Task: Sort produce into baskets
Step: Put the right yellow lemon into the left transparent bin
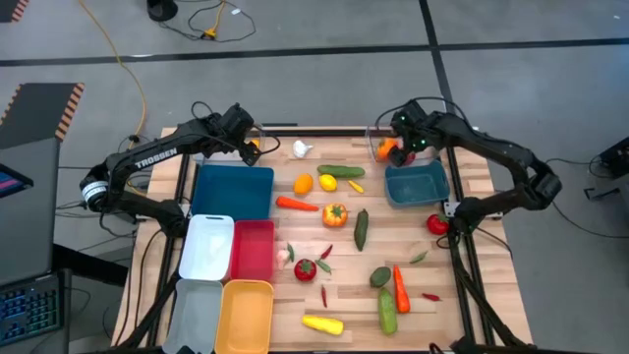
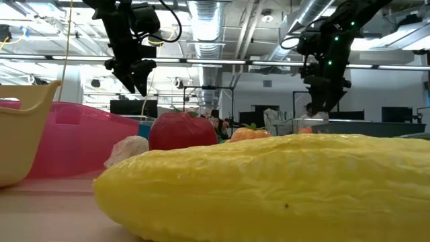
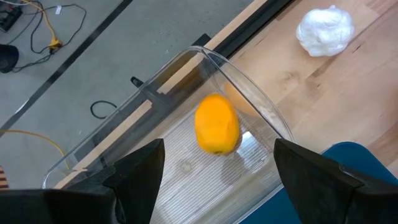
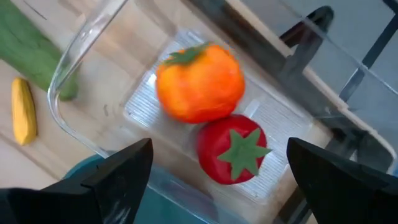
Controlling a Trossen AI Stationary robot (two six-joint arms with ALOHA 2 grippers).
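Both arms hung over clear bins at the far bench edge, produce scattered between.

From above, the left gripper [image 1: 248,141] and right gripper [image 1: 401,138] flanked the white garlic [image 1: 301,149]; beyond the garlic, loose pieces dotted the bench [image 1: 462,305]. At bench height, a yellow squash [image 2: 269,185] filled the foreground. The left wrist showed wide, empty fingers [image 3: 140,171] above a lemon [image 3: 217,124]. The right wrist showed wider-spread fingers [image 4: 124,171] above an orange pepper [image 4: 199,83] touching a tomato [image 4: 233,149]. These toys looked light, smooth, likely slippery; grip each at its widest middle.
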